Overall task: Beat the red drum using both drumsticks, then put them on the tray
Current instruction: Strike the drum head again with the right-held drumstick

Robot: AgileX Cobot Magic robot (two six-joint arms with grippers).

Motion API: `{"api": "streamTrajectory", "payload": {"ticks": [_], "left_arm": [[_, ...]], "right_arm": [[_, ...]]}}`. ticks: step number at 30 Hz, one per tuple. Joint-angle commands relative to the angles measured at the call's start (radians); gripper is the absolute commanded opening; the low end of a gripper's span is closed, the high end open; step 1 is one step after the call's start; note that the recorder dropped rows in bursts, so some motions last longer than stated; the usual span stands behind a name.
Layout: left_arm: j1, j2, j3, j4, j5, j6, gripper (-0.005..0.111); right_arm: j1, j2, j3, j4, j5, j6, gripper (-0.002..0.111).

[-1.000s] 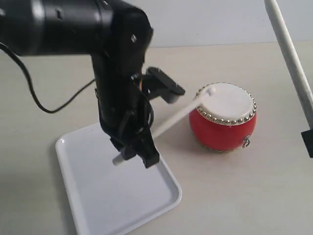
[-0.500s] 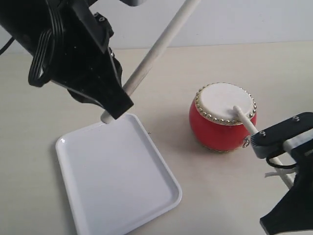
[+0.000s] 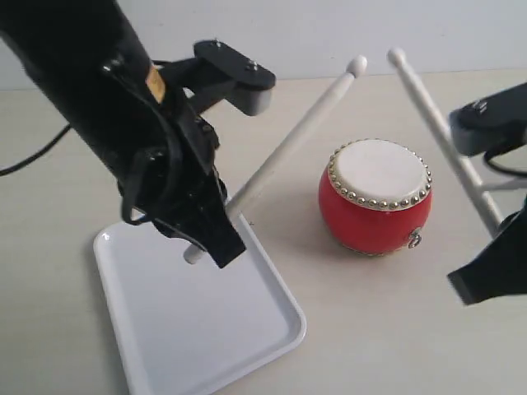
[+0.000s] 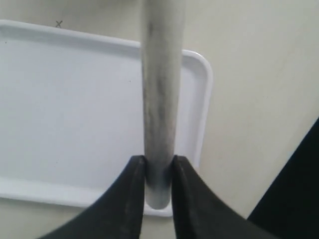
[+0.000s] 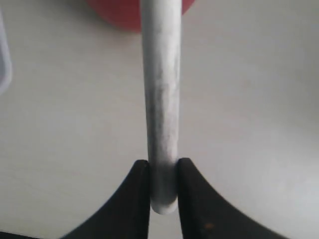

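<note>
- Both grippers are clamped on stick butts: left gripper, right gripper.
- Tray lies directly under the left gripper, well apart from the right one.
- Drum sits between the grippers, off each stick's tip end, nearer the right.
- Left stick and right stick slant upward, tips clear of the drum; a downward tilt of either should land a beat.

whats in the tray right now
Nothing lies in the tray where it shows, only bare white plastic. The left gripper holds a drumstick above its rim. In the exterior view the left arm hides part of the tray's far edge.
</note>
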Motion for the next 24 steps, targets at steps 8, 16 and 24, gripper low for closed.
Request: {"api": "streamTrajectory", "payload": {"ticks": [8, 16, 24], "left_arm": [[-0.014, 0.478, -0.277, 0.004, 0.121, 0.043, 0.000], [-0.008, 0.315, -0.287, 0.007, 0.121, 0.036, 0.000], [0.012, -0.044, -0.204, 0.054, 0.121, 0.024, 0.000]], "right_arm": [[-0.004, -0.264, -0.022, -0.012, 0.016, 0.076, 0.000], [-0.004, -0.181, 0.001, 0.038, 0.016, 0.066, 0.000], [-0.004, 0.016, 0.105, 0.041, -0.036, 0.054, 0.000]]}}
